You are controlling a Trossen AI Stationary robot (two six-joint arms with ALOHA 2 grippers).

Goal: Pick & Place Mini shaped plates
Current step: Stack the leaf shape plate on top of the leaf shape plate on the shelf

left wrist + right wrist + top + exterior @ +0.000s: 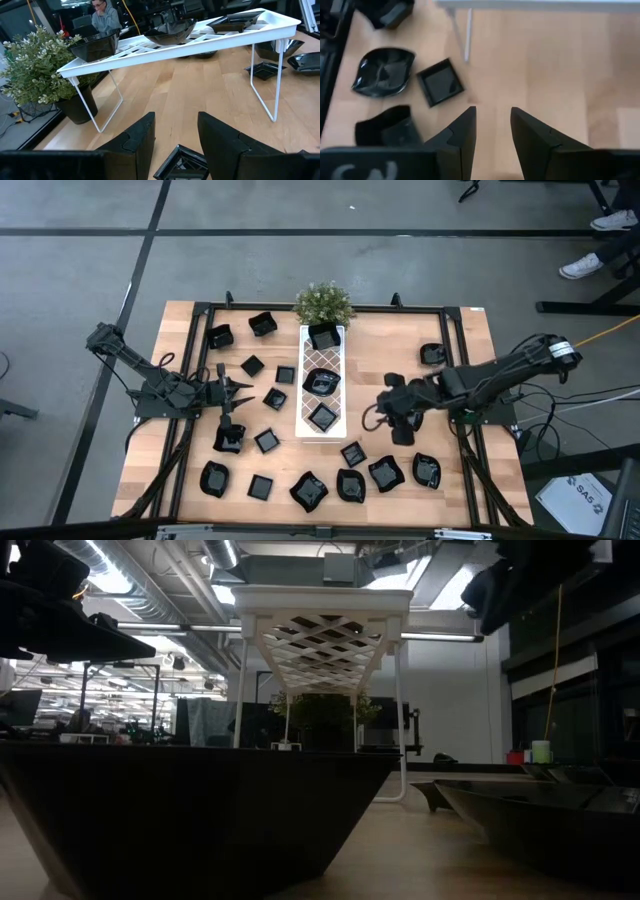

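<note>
- The left gripper (232,386) hovers over the table left of the white tray (322,380); its fingers (137,140) stand apart with nothing between them, and a small square plate (182,163) lies on the wood just below the gap.
- The right gripper (385,402) hangs right of the tray, its fingers (462,140) parted over bare wood, holding nothing.
- The mini shaped plates (300,450) are scattered across the wooden table (470,340) on both sides of the tray; three more sit on the tray, one of them a wavy-rimmed dish (321,383) at its middle.
- Near the right gripper lie a leaf-shaped plate (384,73) and a square plate (440,82), beside a tray leg (467,35).
- A potted plant (323,303) stands at the tray's far end.
- Both arms reach inward from the table's outer edges, the left arm (140,370) bent low, the right arm (500,370) stretched across.
- A person (105,17) sits in the room beyond.
</note>
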